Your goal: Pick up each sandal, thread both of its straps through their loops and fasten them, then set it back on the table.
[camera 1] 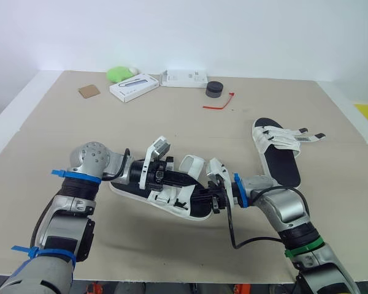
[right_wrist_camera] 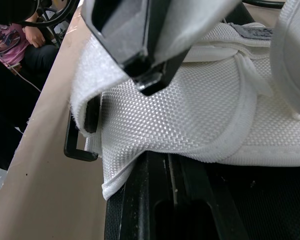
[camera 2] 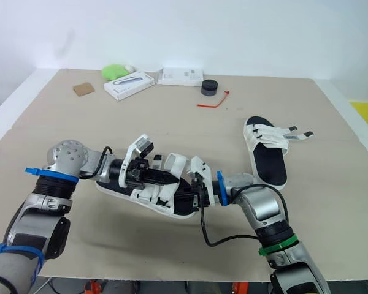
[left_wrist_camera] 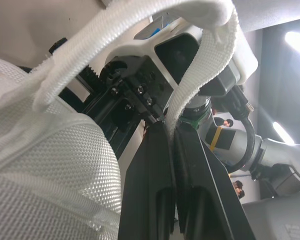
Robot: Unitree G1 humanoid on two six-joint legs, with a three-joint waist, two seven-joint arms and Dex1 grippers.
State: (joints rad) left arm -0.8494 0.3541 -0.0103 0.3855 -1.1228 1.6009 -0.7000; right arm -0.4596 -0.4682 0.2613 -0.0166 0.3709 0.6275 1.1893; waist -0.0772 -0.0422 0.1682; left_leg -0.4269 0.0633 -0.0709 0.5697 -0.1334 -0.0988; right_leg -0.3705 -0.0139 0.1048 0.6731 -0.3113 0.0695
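Presently, the left gripper [left_wrist_camera: 171,129] pinches a strap [left_wrist_camera: 190,92] of the sandal [camera 1: 178,207] near the bench's [camera 1: 141,245] front edge. The right gripper [camera 1: 216,199] adjoins it; grip indeterminate.

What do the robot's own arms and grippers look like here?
Both are silver-grey. The left arm has a round joint and blue ties; the right arm, blue and green bands and a looping black cable. The left gripper and right gripper are black.
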